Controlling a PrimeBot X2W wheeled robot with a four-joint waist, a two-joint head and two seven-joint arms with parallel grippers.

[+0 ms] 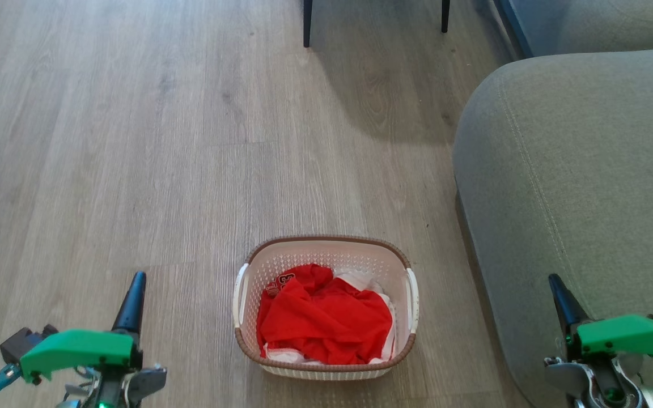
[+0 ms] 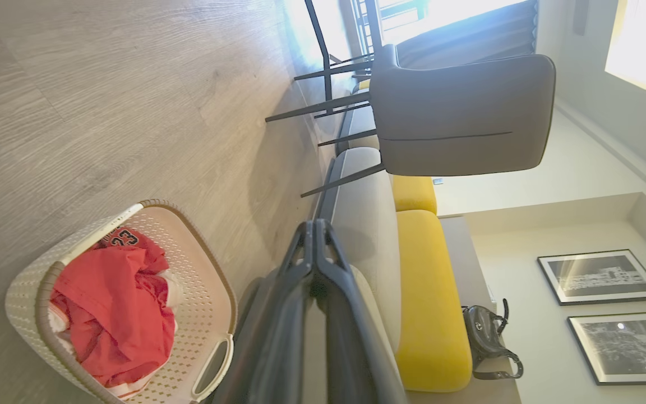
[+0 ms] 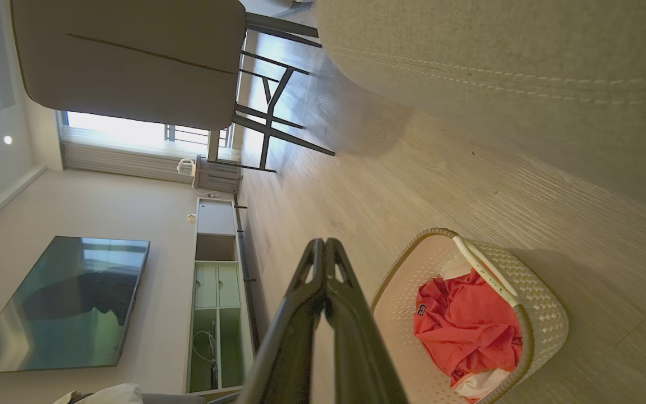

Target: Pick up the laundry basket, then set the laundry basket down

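laundry basket (image 1: 326, 256) sits on the floor (image 1: 134, 141) between my left gripper (image 1: 135, 283) and right gripper (image 1: 556, 285), untouched; both finger pairs pressed together, empty. Left wrist view reads "23" on the red garment (image 2: 115, 314), head view blurs it; white cloth (image 1: 360, 279) underneath is mostly buried.

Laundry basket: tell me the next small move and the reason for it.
Probably open both pincers first. The left pincer and right pincer are shut, empty and flank the laundry basket, which sits on the floor holding red clothing. Neither touches its white side handles, and shut fingers could not take them.
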